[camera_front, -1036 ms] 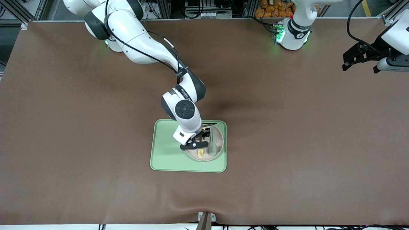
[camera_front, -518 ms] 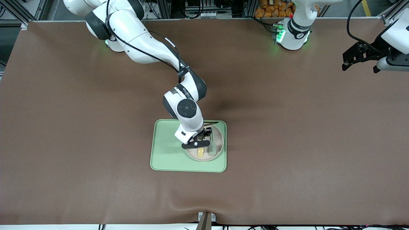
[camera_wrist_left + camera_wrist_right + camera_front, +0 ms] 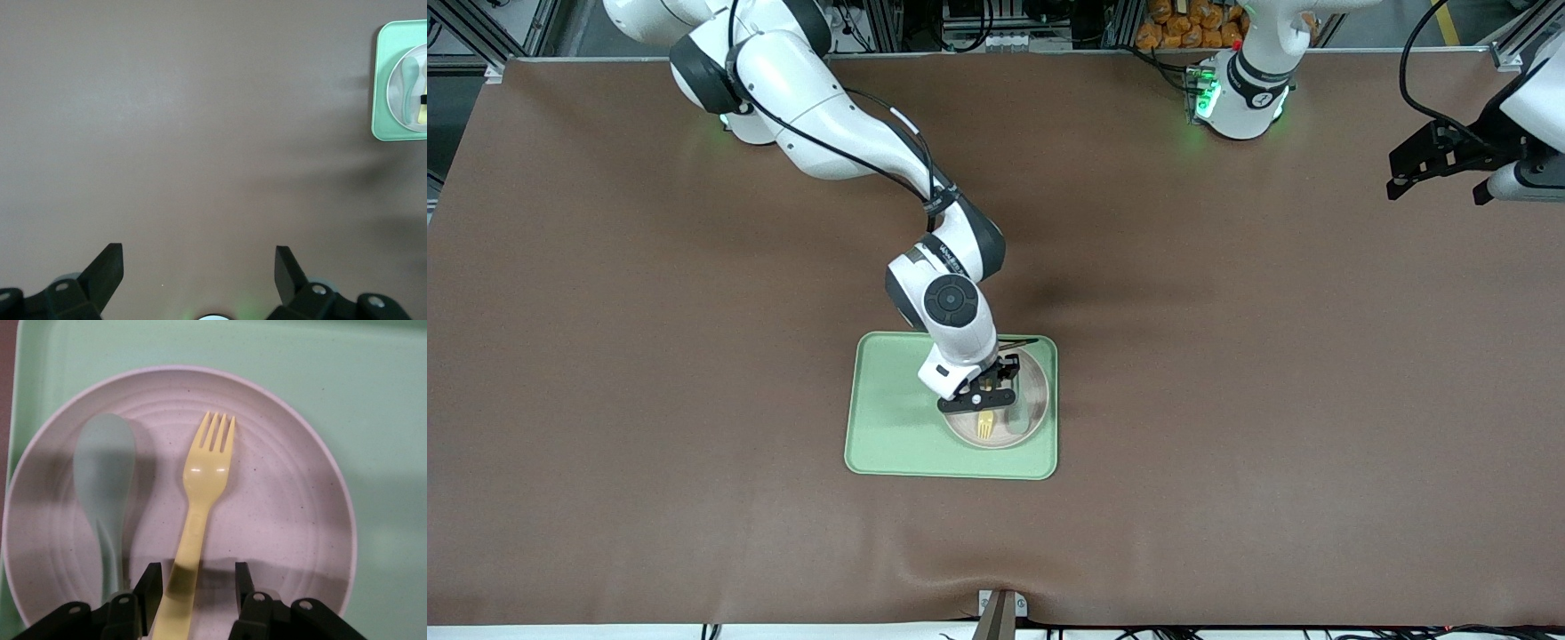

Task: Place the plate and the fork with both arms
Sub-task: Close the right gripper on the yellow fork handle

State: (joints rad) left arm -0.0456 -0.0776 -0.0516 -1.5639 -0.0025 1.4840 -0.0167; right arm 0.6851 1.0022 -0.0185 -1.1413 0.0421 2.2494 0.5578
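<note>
The off-white plate (image 3: 1037,402) sits on the light green tray (image 3: 889,418) mid-table. The pale yellow fork (image 3: 984,428) lies on the plate beside a grey-green spoon (image 3: 1019,418). My right gripper (image 3: 983,395) hangs low over the plate, open. In the right wrist view the fork (image 3: 207,473) lies flat on the plate (image 3: 287,507), and its handle runs between the spread fingers (image 3: 150,583) of the right gripper (image 3: 197,583), close to one finger, with a gap to the other. My left gripper (image 3: 1436,189) waits, open and empty, over the left arm's end of the table.
The spoon (image 3: 103,473) lies on the plate alongside the fork. The tray (image 3: 373,400) has bare green surface toward the right arm's end. In the left wrist view the left gripper (image 3: 199,270) is over brown table cover, with the tray (image 3: 383,87) far off.
My right gripper has shifted slightly over the plate toward the left arm's end. The fork and spoon have not moved. My left gripper has stayed where it was.
</note>
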